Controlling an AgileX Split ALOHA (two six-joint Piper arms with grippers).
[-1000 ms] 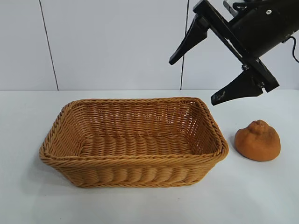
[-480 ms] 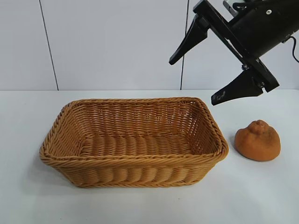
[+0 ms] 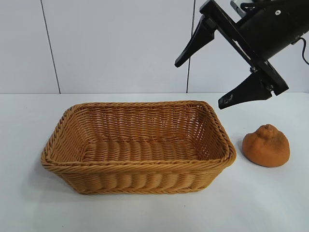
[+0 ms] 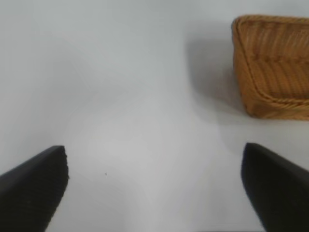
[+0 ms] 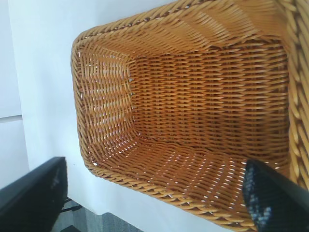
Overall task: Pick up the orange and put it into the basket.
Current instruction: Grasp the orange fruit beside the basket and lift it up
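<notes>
A large rectangular basket point(image 3: 137, 145) of tan-orange woven wicker, with sloping sides and a braided rim, sits on the white table point(image 3: 270, 203) near the middle of the exterior view; nothing lies inside it, and its woven floor shows bare in the right wrist view point(image 5: 193, 111); the dull brownish-orange orange point(image 3: 266, 145), a lumpy dome with a knobbly bump on top and rough matte skin, rests on the table at about three o'clock from the basket, just beside its right end but not touching it; no finger is in contact with the fruit.

The black right gripper point(image 3: 210, 79) hangs in the air at roughly one o'clock from the basket's centre, above its far right corner and up and to the left of the orange; its two black fingers point(image 3: 195, 41) are spread wide apart with nothing between them, one pointing down toward the basket's rear rim, the other ending above the gap between basket and fruit; its wrist camera looks down into the basket at a slant.

The left gripper point(image 4: 154, 188) does not appear in the exterior view; in its own wrist view its two dark fingers point(image 4: 34, 188) stand far apart over bare white table, holding nothing, with one end of the basket point(image 4: 273, 65) well beyond them.
</notes>
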